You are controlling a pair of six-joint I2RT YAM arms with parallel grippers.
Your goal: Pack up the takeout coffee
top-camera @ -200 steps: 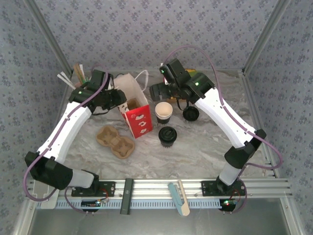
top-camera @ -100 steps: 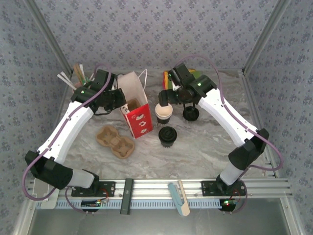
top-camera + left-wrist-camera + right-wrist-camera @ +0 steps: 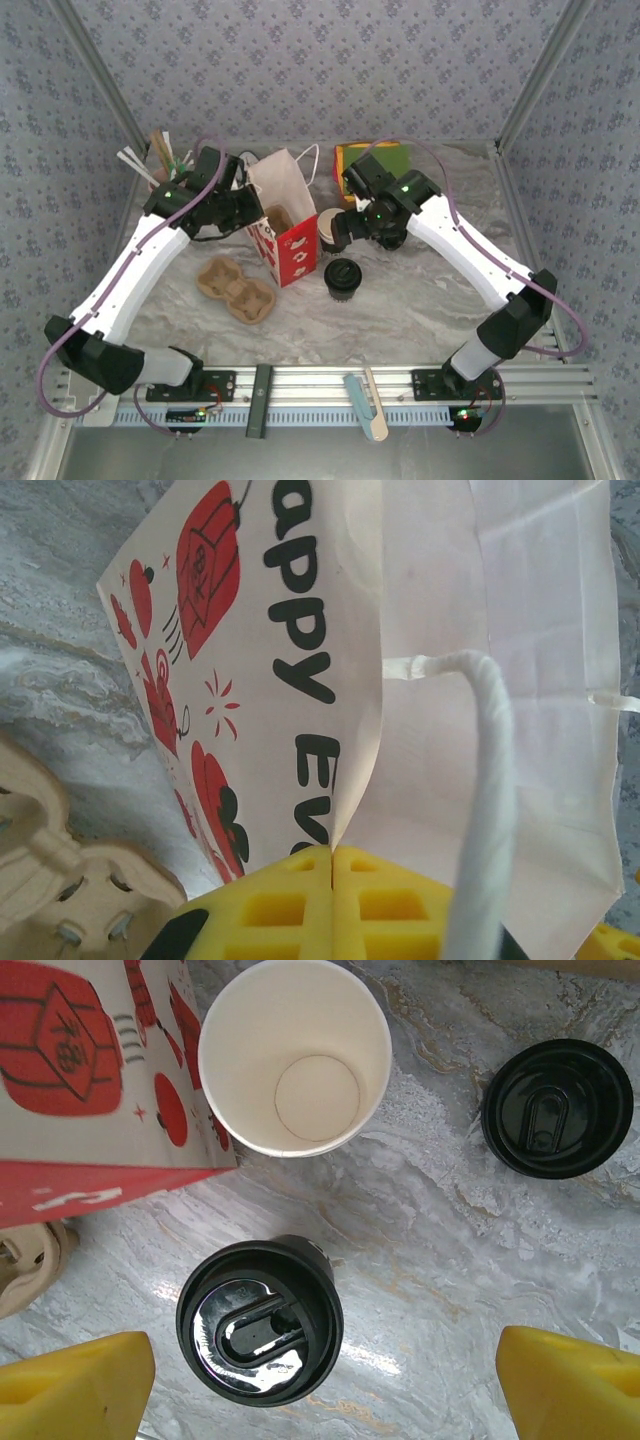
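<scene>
At the far left of the overhead view, a pink cup of straws and sticks [image 3: 160,160] is standing by the wall. The left arm is reaching past it, and the left gripper [image 3: 245,205] is pinching the near top edge of the paper bag [image 3: 285,215]. In the left wrist view its yellow pads [image 3: 270,910] are pressing flat together on the bag's wall where the printed side meets the white inside (no gap is showing between them), and the white rope handle [image 3: 490,780] is hanging just beside them. The brown cardboard carrier [image 3: 237,290] is lying on the marble table [image 3: 420,300], just in front of the bag.

Right of the bag, the open cup [image 3: 330,228] is standing upright beside the bag's white printed side; from the right wrist its white inside [image 3: 295,1055] is looking empty. The lidded cup [image 3: 343,278] is standing just in front of it, apart from the bag.

The right gripper [image 3: 345,235] is hovering above these two cups. In its own view the yellow fingers [image 3: 75,1385] are standing wide apart and gripping nothing, with the lidded cup below and between them, nearer the left one. A loose black lid [image 3: 557,1108] is lying flat on the table to the right of the open cup. A green and orange box [image 3: 375,158] is sitting at the back wall.
</scene>
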